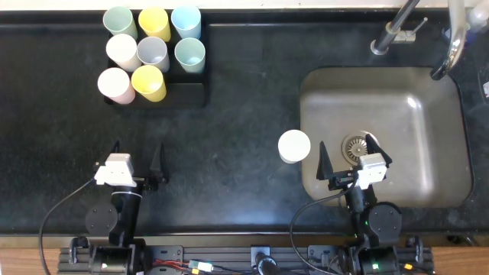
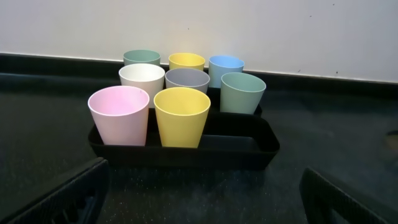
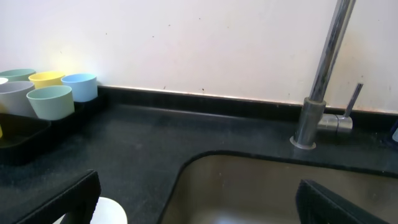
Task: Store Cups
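Sitting nr right hand [image 1: 348, 153], on its left: white cup [image 1: 294, 146]

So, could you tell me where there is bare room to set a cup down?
The black counter between the tray and the sink is bare, as is the tray's near-right corner. Its other slots hold cups.

Black speckled bench [image 1: 244, 107] runs full width. Steel sink [image 1: 416, 107] sunk at right, drain [image 1: 356, 145] toward its left. Chrome faucet [image 3: 322, 74] behind sink. Plain white wall [image 3: 211, 43] at back.
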